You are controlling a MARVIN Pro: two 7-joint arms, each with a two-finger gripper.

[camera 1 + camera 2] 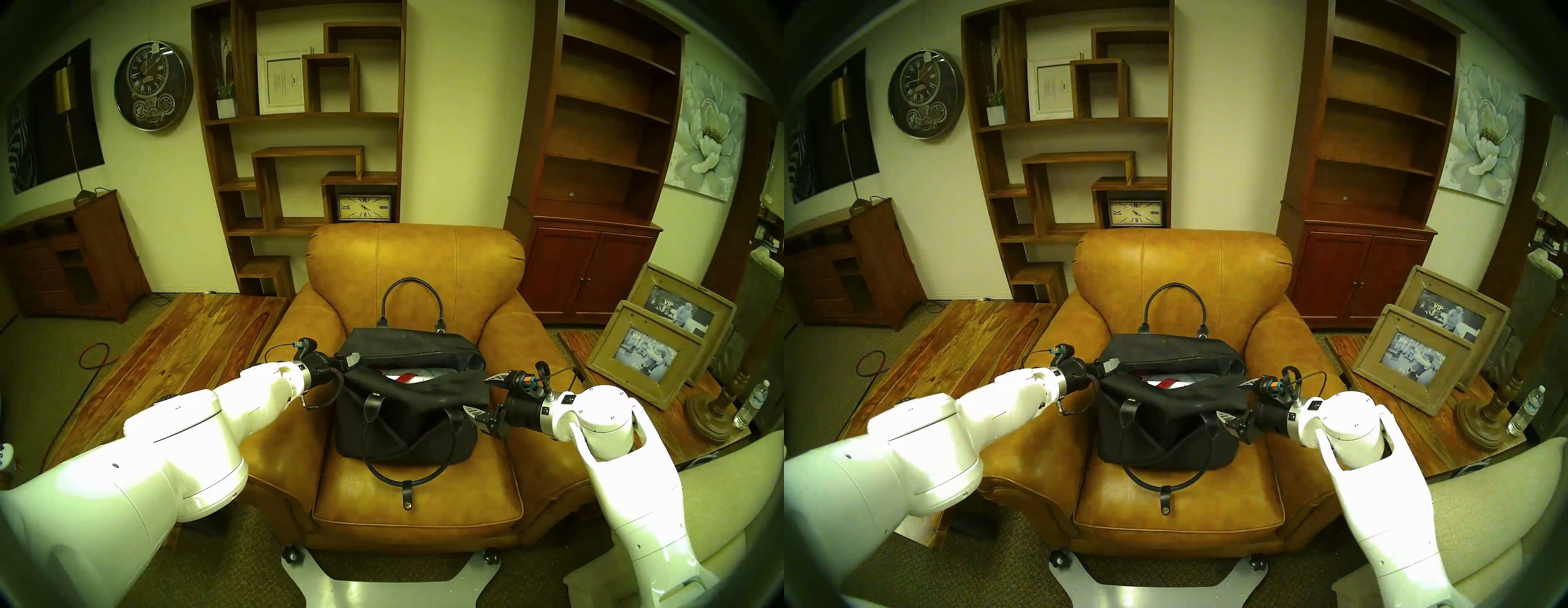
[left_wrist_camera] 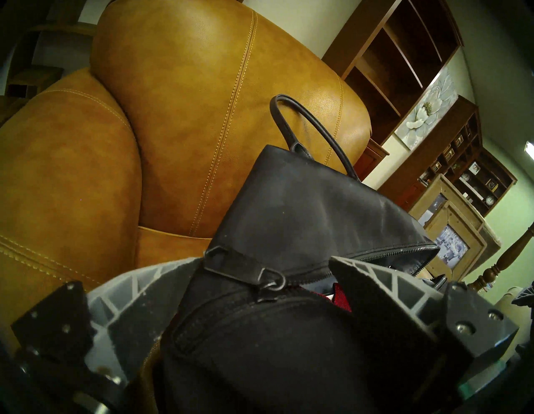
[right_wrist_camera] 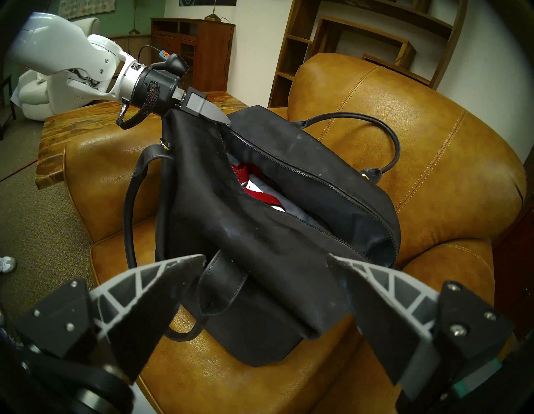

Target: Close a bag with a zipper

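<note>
The black bag [image 1: 403,429] stands on the armchair seat with its top gaping open over red and white contents [image 1: 407,375]. The zipper [image 3: 303,173] teeth run along the far lip, unjoined. My left gripper [image 1: 354,365] is open. Its fingers straddle the bag's left end, where a strap tab and metal ring [image 2: 271,282] sit in the left wrist view. My right gripper [image 1: 477,394] is open and empty just off the bag's right end, its fingers [image 3: 173,277] on either side of the folded near flap. One handle [image 1: 411,293] stands against the backrest. The other [image 1: 399,475] lies on the cushion.
The tan leather armchair [image 1: 415,263] has thick armrests close on both sides of the bag. A wooden table [image 1: 178,352] stands on the left. On the right, another holds picture frames [image 1: 649,361], a lamp base and a water bottle [image 1: 753,403]. Shelves line the back wall.
</note>
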